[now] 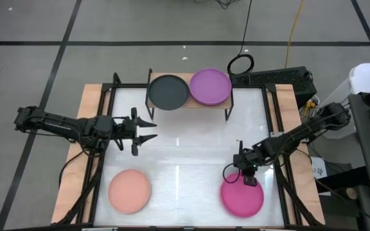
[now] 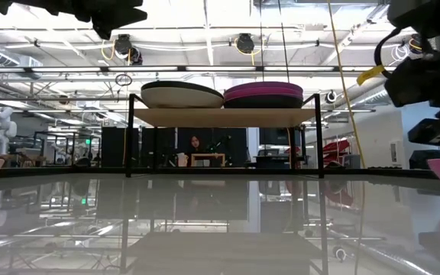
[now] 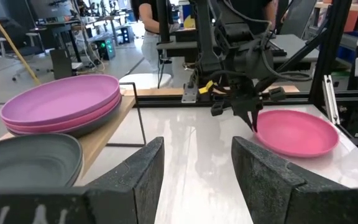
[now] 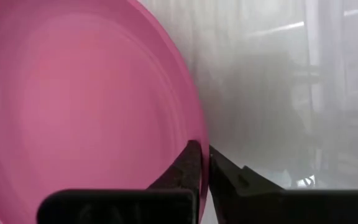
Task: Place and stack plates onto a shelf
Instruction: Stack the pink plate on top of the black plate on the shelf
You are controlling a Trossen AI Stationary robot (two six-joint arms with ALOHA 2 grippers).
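Observation:
A magenta pink plate (image 1: 242,199) lies at the table's near right. My right gripper (image 1: 247,181) stands at its far rim, shut on it. A salmon plate (image 1: 130,190) lies flat at the near left. The light-wood shelf (image 1: 188,104) at the far edge carries a stack topped by a dark grey plate (image 1: 168,92) and a stack of purple plates (image 1: 211,86). My left gripper (image 1: 153,130) is open and empty, above the table left of centre, pointing toward the right edge. My right gripper pinches the magenta plate's far rim (image 4: 199,134) between its two fingers, one finger (image 4: 190,163) on the inside of the rim and one (image 4: 229,175) outside. The fingers come slanting down from the far right. The plate looks still down on the table (image 3: 294,132).
The shelf stands on thin black legs (image 2: 131,134), with open room under its board. Black frame bars (image 1: 101,160) run along the table's left and right sides. The white tabletop between the shelf and the near plates (image 1: 191,147) is bare. A person (image 2: 195,145) sits far behind the table.

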